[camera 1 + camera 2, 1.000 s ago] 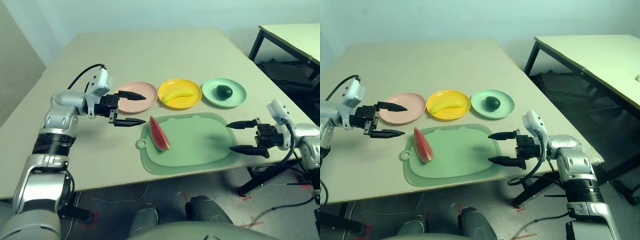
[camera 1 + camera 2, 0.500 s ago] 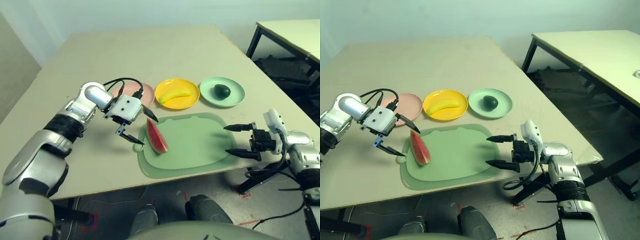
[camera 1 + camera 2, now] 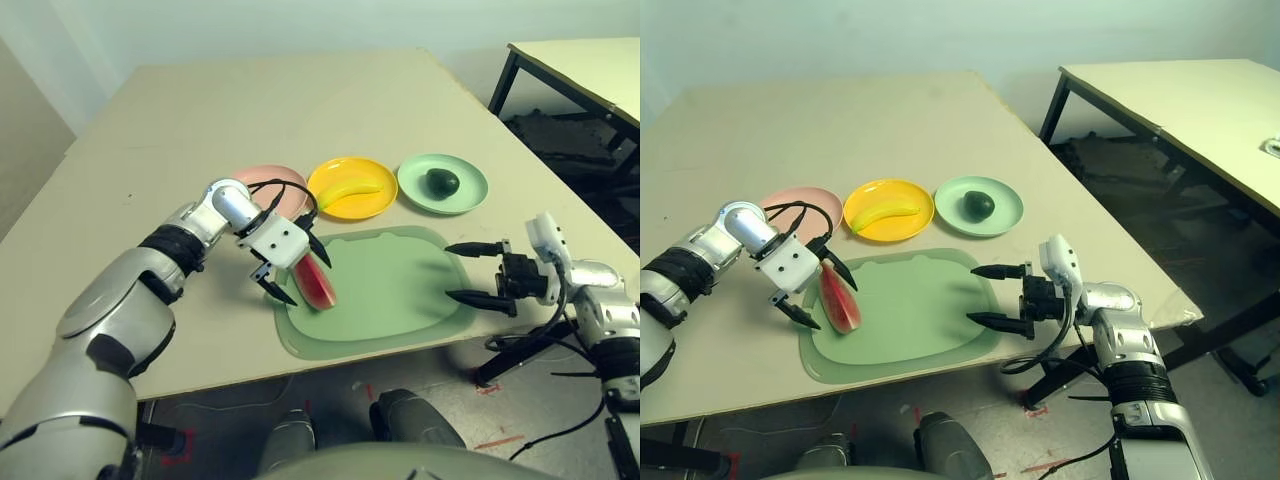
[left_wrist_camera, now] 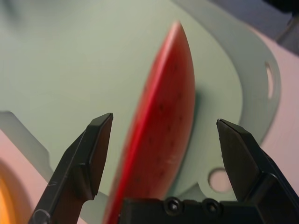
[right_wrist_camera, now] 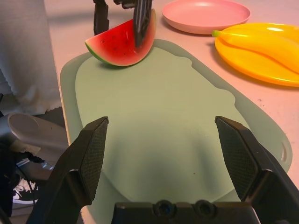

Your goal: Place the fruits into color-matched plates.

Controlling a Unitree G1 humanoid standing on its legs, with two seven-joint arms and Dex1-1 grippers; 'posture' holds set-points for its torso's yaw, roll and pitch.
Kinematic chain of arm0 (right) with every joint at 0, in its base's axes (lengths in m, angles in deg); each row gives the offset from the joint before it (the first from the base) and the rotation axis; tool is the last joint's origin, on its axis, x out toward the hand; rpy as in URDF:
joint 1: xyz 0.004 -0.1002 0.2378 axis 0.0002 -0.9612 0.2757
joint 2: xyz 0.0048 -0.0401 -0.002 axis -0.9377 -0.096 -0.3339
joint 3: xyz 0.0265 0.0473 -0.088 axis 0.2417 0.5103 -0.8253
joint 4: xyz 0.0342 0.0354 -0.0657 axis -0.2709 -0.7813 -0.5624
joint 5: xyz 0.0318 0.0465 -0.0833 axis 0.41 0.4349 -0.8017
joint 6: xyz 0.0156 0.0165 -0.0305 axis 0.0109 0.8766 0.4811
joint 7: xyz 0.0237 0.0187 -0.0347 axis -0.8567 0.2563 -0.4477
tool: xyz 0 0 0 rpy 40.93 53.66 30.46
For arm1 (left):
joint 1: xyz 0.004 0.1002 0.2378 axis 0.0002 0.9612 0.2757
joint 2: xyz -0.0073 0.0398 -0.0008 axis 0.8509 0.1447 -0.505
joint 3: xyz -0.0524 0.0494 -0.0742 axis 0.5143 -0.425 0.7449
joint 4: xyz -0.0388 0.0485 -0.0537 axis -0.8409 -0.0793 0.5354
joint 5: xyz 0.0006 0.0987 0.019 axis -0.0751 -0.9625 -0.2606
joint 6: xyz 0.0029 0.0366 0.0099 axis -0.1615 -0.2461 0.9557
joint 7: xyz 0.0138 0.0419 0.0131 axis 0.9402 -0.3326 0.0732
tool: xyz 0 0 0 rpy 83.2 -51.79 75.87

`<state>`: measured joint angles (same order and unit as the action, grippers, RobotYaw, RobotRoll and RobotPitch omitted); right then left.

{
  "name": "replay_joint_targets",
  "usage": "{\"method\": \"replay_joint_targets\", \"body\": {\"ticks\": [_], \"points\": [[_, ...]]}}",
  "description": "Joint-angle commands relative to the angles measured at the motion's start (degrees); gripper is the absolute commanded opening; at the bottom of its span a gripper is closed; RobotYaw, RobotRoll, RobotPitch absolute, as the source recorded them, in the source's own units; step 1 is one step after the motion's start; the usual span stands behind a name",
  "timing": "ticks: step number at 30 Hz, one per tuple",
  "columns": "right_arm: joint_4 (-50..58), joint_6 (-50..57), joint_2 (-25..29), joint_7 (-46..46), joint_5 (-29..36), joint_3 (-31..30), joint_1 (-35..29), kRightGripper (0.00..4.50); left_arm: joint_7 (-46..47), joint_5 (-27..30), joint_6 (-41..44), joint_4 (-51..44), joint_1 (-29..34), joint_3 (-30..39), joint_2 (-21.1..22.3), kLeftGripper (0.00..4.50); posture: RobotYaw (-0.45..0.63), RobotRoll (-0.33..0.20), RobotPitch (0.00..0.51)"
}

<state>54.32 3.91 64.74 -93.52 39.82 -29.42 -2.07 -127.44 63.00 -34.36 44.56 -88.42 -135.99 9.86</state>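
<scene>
The red watermelon wedge (image 3: 322,288) with its green rind lies at the left end of the pale-green mat (image 3: 400,290). My left gripper (image 3: 308,282) is open and straddles the wedge, one finger on each side; the left wrist view shows a gap either side of the watermelon (image 4: 168,93). The pink plate (image 3: 262,178) holds nothing and is partly behind my left arm. A banana (image 3: 350,189) rests in the yellow plate (image 3: 385,202), and an avocado (image 3: 443,182) in the mint green plate (image 3: 470,195). My right gripper (image 3: 470,272) stands open at the mat's right edge, holding nothing.
The mat lies near the table's front edge (image 3: 240,365). The three plates stand in a row just behind it. A second table (image 3: 590,60) with black legs stands off to the right, across a gap.
My left gripper has swung from beside the pink plate down over the mat and now straddles the watermelon wedge. My right gripper has stayed at the mat's right edge.
</scene>
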Motion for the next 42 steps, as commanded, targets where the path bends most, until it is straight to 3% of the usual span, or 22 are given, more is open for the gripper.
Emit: {"method": "replay_joint_targets", "body": {"ticks": [1, 5, 8, 17, 31, 36, 42], "points": [[0.3, 1.2, 0.0, 0.6, 1.0, 0.9, 2.2, 4.50, -0.4, -4.5, -3.1, 5.5, -1.4, 2.4, -2.2, 3.56, -0.27, 0.000, 0.000], [0.7, 2.0, 0.0, 0.8, 1.1, 0.8, 3.3, 4.50, -0.4, -9.1, -4.5, 9.9, -1.3, 4.6, -4.1, 2.23, -0.26, 0.000, 0.000], [2.1, 2.8, 0.3, 0.6, 1.3, 0.4, 3.2, 4.50, -0.4, -10.9, -5.5, 10.9, -0.8, 5.9, -4.6, 1.62, -0.27, 0.000, 0.000], [1.1, 3.0, 1.1, 0.1, 1.0, 0.8, 3.2, 4.50, -0.4, -6.3, 0.4, 8.4, -2.2, 11.6, -2.8, 1.49, -0.25, 0.000, 0.001], [-1.3, 1.6, -0.2, -0.2, 0.2, -0.3, 4.4, 4.50, -0.4, -1.8, 4.5, 3.2, -1.5, 10.8, 2.6, 1.49, -0.23, 0.000, 0.000], [-0.3, 2.6, -0.6, 0.7, 0.9, 0.3, 3.9, 4.50, 0.1, -4.8, 5.2, 8.6, -4.8, 16.3, 2.1, 1.49, -0.22, 0.000, 0.001], [3.1, 5.6, -2.0, 4.8, 3.5, 2.7, 1.9, 4.50, 11.5, -15.4, 7.1, 16.8, -10.7, 21.1, 2.7, 1.49, -0.22, 0.000, 0.002]]}}
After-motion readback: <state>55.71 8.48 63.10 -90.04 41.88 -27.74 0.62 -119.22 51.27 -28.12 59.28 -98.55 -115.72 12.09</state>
